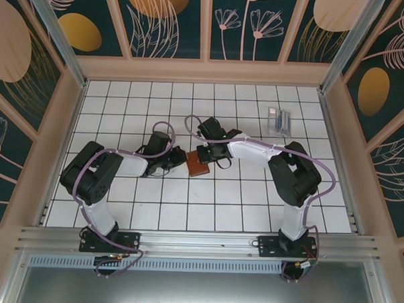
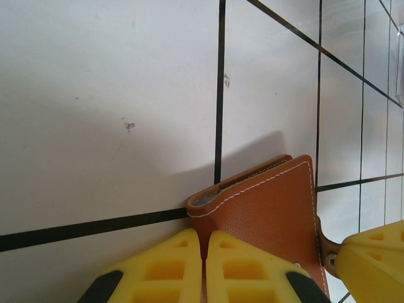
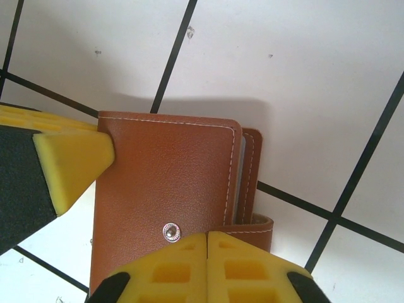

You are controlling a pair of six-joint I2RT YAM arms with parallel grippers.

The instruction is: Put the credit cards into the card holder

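Note:
The brown leather card holder (image 1: 197, 167) lies folded on the white tiles between my two arms. My left gripper (image 1: 181, 161) is shut, and its yellow fingertips (image 2: 183, 252) pinch the card holder (image 2: 271, 208) at its folded corner, where leather shows in the gap. My right gripper (image 1: 203, 157) is shut too. Its tips (image 3: 189, 252) meet over the card holder (image 3: 164, 183) beside the metal snap (image 3: 170, 231), with the strap (image 3: 252, 224) running under them. The credit cards (image 1: 279, 120) lie pale and grey at the back right, far from both grippers.
A finger of the left gripper (image 3: 69, 164) touches the card holder's far corner in the right wrist view. Wooden walls ring the tiled floor (image 1: 212, 219). An aluminium rail (image 1: 198, 244) runs along the near edge by the arm bases.

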